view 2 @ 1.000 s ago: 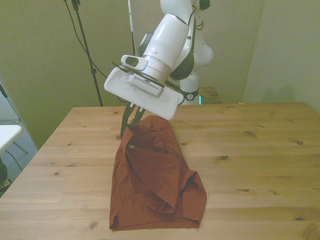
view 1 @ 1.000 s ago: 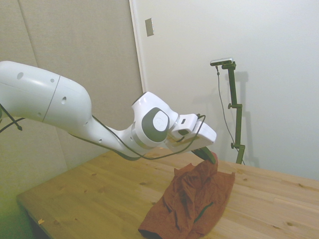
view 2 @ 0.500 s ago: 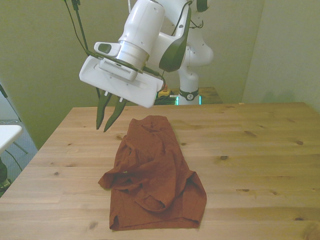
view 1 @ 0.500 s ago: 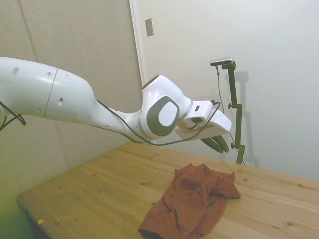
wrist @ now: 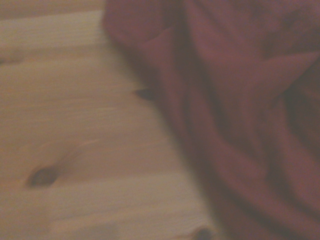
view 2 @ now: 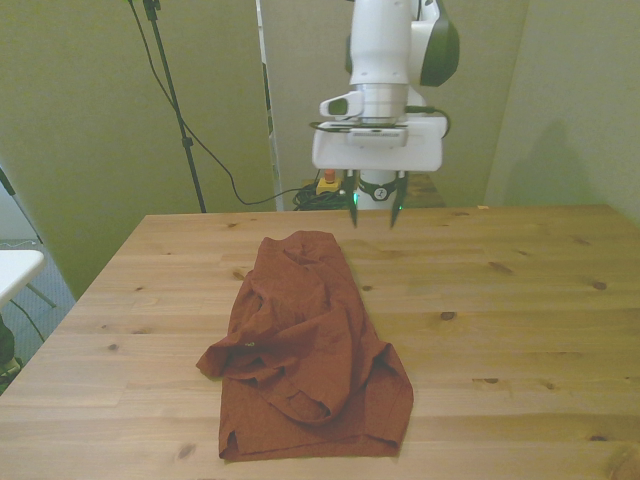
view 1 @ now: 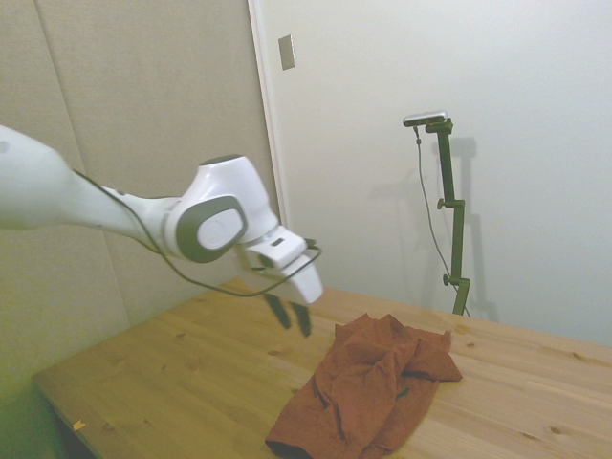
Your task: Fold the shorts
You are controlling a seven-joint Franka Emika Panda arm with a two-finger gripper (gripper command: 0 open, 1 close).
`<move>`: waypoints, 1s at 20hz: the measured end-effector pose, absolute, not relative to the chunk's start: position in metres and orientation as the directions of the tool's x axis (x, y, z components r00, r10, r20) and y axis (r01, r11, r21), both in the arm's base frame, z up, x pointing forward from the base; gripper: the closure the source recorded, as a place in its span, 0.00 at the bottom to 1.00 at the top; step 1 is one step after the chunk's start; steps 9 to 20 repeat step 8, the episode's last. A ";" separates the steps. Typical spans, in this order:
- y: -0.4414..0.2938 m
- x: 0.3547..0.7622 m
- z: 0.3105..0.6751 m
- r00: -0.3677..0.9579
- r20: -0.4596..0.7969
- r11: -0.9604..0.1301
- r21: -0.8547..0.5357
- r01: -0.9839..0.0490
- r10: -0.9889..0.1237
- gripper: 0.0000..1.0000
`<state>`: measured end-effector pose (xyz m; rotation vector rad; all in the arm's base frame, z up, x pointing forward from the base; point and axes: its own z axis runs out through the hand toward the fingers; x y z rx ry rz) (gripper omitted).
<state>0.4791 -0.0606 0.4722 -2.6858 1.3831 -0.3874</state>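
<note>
One rumpled heap of soft rust-red shorts (view 2: 305,345) lay creased on the knotty wooden tabletop (view 2: 520,330), toward the front view's left; further right, above the far edge, the tool (view 2: 373,212) hung empty, fingers parted.

**Where things sit around the shorts**

The shorts (view 2: 305,345) lie crumpled on the table (view 2: 520,330), toward the front view's left of its middle. My gripper (view 2: 372,212) hangs in the air above the table, past the far end of the shorts and a little to the front view's right of them, touching nothing. In the side view my gripper (view 1: 290,316) is to the left of the shorts (view 1: 368,387), apart from them.
</note>
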 end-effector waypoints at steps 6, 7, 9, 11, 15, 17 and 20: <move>-0.003 0.374 0.440 0.580 0.112 -0.590 -0.202 -0.782 -0.807 0.00; -0.002 0.360 0.439 0.577 0.109 -0.586 -0.207 -0.784 -0.810 0.00; -0.001 0.347 0.441 0.576 0.107 -0.584 -0.209 -0.784 -0.811 0.00; -0.001 0.347 0.441 0.576 0.107 -0.584 -0.209 -0.784 -0.811 0.00; -0.001 0.347 0.441 0.576 0.107 -0.584 -0.209 -0.784 -0.811 0.00; -0.001 0.347 0.441 0.576 0.107 -0.584 -0.209 -0.784 -0.811 0.00; -0.001 0.347 0.441 0.576 0.107 -0.584 -0.209 -0.784 -0.811 0.00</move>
